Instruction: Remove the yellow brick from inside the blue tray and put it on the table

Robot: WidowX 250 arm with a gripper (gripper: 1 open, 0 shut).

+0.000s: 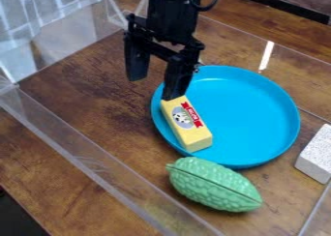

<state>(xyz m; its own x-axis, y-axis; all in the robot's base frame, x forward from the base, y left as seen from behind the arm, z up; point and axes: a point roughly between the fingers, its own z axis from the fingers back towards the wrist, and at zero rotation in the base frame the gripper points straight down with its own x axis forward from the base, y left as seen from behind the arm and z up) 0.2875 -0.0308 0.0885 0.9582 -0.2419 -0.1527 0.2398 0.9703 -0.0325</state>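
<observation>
The yellow brick point(188, 124) lies inside the blue tray point(253, 114), against its left rim, white printed label facing up. My gripper point(154, 77) hangs open just above and behind the brick's far end. One dark finger is over the table left of the tray, the other over the tray's left rim. Nothing is between the fingers. The dark brown wooden table point(91, 95) stretches to the left of the tray.
A green ribbed gourd-shaped object point(215, 185) lies in front of the tray. A white speckled block point(316, 153) sits at the right edge. Clear plastic walls point(77, 158) border the table at front and left.
</observation>
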